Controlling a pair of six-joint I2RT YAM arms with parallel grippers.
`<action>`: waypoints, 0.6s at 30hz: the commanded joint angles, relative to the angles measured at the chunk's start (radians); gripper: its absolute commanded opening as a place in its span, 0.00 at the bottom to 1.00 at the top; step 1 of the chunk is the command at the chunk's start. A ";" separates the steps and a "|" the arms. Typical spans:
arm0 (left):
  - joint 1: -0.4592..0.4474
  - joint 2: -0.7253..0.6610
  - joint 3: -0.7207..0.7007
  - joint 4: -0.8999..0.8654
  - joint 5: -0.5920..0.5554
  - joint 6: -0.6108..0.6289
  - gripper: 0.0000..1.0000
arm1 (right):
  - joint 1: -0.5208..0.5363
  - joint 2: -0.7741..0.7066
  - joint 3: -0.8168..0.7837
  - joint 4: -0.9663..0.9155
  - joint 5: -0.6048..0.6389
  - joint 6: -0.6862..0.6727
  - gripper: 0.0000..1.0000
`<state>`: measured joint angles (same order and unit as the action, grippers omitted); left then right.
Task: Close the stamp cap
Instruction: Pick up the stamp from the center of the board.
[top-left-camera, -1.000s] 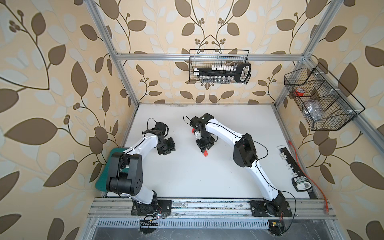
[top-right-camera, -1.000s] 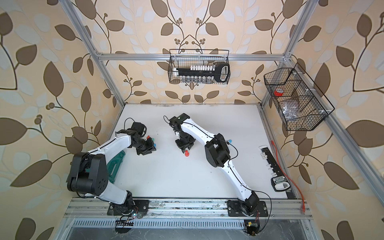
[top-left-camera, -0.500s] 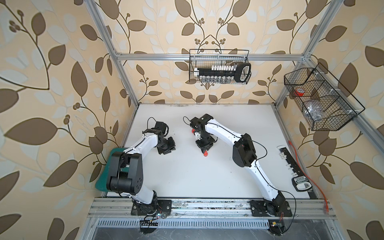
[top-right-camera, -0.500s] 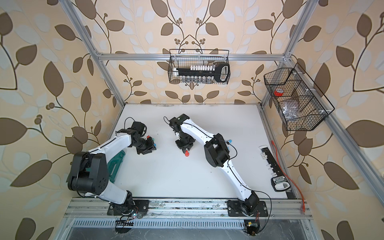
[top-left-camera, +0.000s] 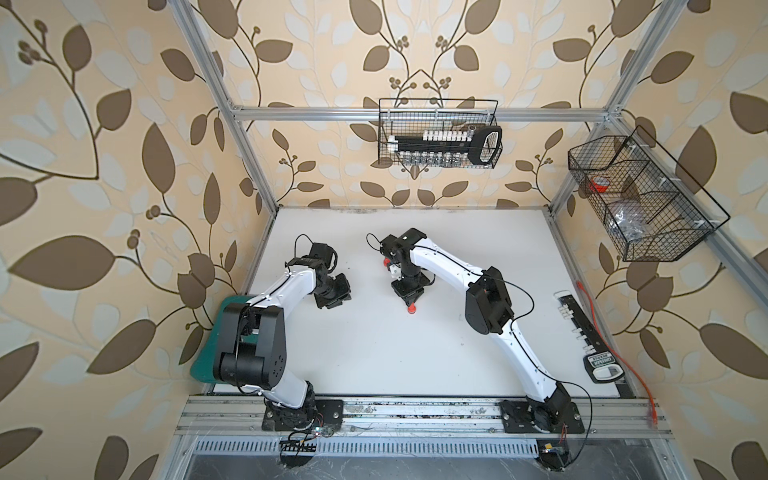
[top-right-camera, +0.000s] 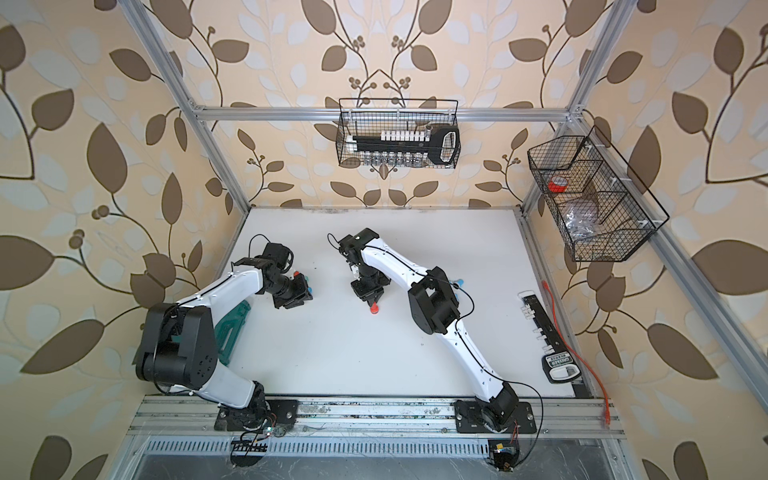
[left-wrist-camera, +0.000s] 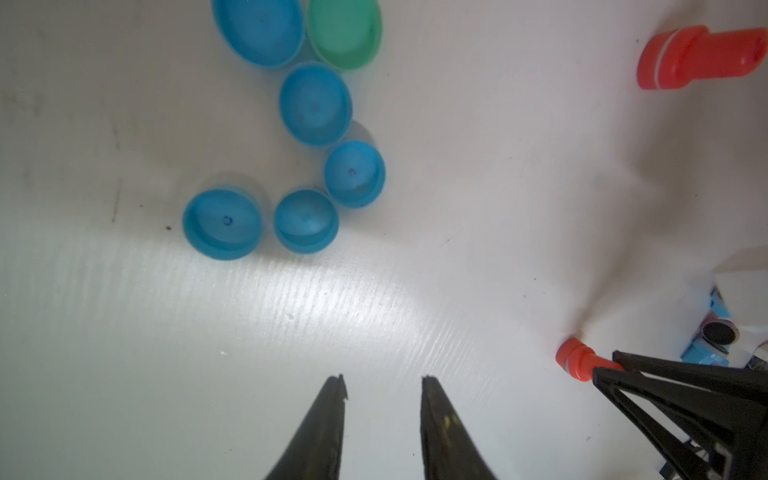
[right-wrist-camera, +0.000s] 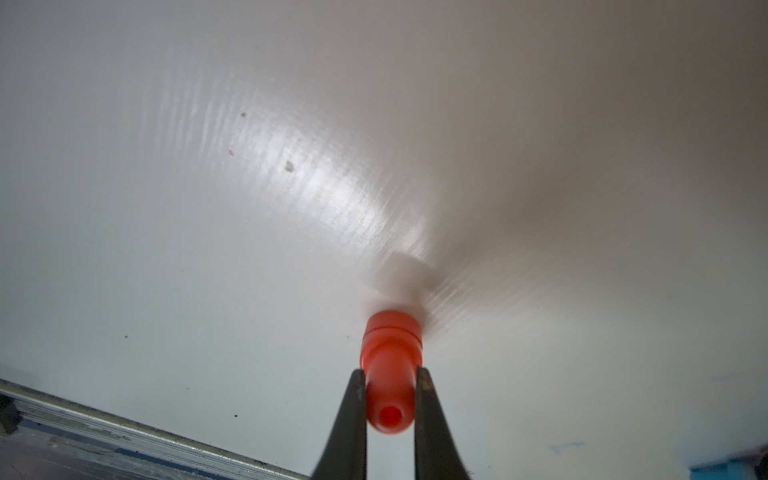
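Red hard plastic makes up the stamp, a small piece with a narrow handle and a wider round end. It sits near the middle of the white table, visible in both top views, with its wide end seeming to touch the surface. The right gripper has its two fingers pressed against either side of the handle, so it is gripping the stamp. The left gripper hangs over bare table with its fingers apart and nothing between them. Near it are a cluster of blue caps and a green cap, and a second red stamp stands on its wide end farther off. The held stamp looks light, stiff and smooth, so it could swivel or slip between such thin fingers. A hold low on the handle, close to the wide end, should steady it best. Its cap probably snaps on with a short, square push. A groove rings the wide end, and a pale blurred patch lies just beyond it. Whether either one is the cap, I cannot tell.
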<state>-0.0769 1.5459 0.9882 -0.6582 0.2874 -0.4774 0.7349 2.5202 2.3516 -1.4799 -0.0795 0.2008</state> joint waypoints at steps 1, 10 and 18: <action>0.012 -0.008 0.028 -0.018 -0.004 0.019 0.33 | 0.002 -0.017 -0.042 0.010 -0.006 0.002 0.05; 0.012 -0.015 0.024 -0.018 -0.001 0.015 0.34 | 0.010 -0.130 -0.153 0.091 0.023 0.017 0.02; 0.012 -0.020 0.023 -0.018 -0.002 0.013 0.33 | 0.027 -0.256 -0.295 0.230 0.078 0.049 0.01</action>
<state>-0.0769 1.5459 0.9882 -0.6586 0.2874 -0.4778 0.7494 2.3207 2.0842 -1.3140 -0.0429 0.2260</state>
